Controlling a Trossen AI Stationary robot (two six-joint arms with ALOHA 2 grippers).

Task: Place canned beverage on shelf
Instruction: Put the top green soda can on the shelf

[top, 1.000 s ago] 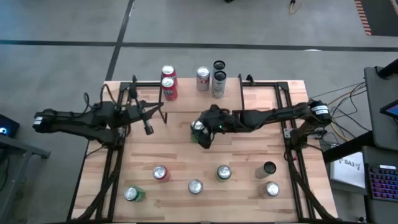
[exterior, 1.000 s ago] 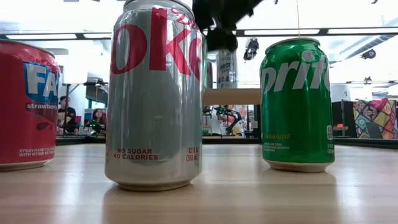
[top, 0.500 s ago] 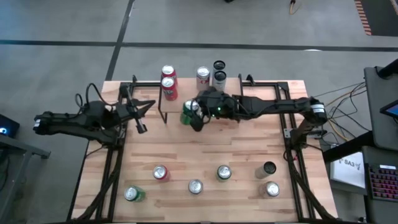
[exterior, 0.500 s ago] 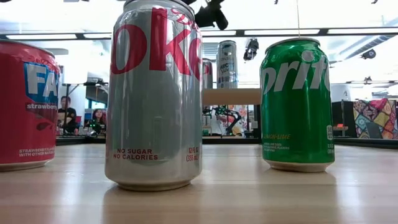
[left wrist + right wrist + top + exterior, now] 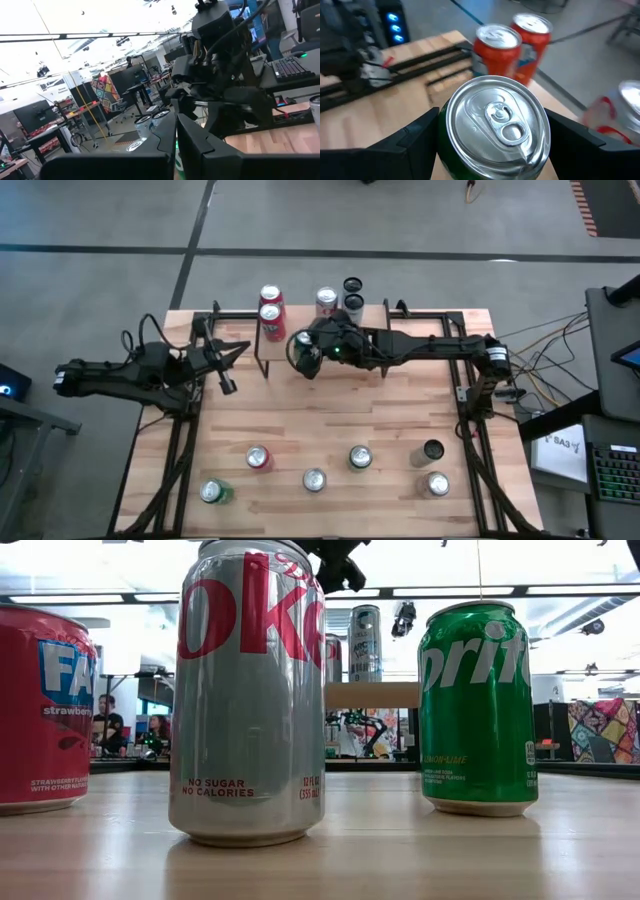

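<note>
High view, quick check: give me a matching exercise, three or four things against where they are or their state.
Things:
1. right gripper
2. left gripper
3. green can
4. two red cans

States:
A. shut, holding nothing, at the table's left side
B. standing on the shelf, left end
C. around the green can, above the shelf
D. held, top up

Pairs: 1-C, 2-A, 3-D, 4-B

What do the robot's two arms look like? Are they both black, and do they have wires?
Yes, both arms are black and jointed. The left arm is thin, with a loose black cable looping near it. The right arm has a silvery ring at its base and a small green light near its wrist. Each gripper has two flat, dark fingers.
</note>
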